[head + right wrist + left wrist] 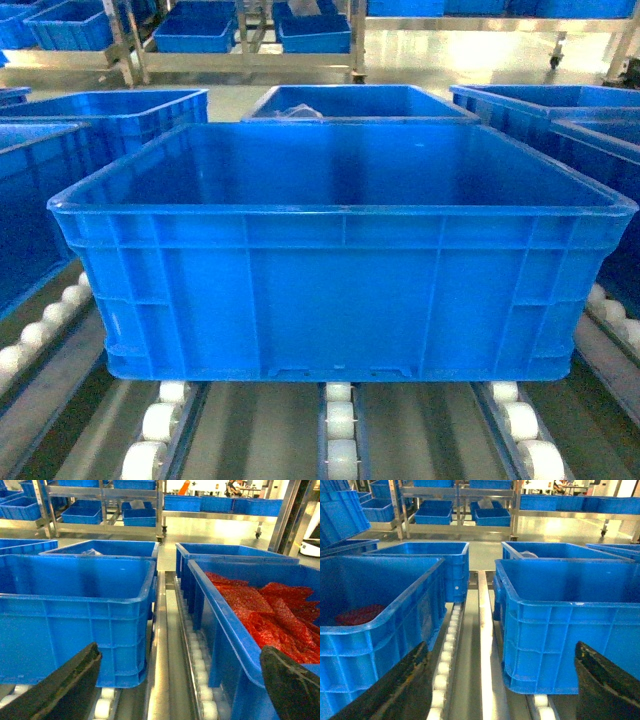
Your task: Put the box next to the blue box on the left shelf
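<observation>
Roller lanes (338, 430) are carrying rows of blue crates, and I am facing the big empty box (340, 290) on the middle lane, both my left gripper (500, 690) and right gripper (180, 690) hanging spread and empty, so pickup and shelving remain undone.

Large blue box (340, 300), open top, ribbed walls, upright and square-on, resting on white roller rails, apparently empty inside

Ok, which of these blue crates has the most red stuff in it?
The crate right of the centre one, nearest the right gripper: it's heaped with red bags. The centre crate looks empty.
</observation>
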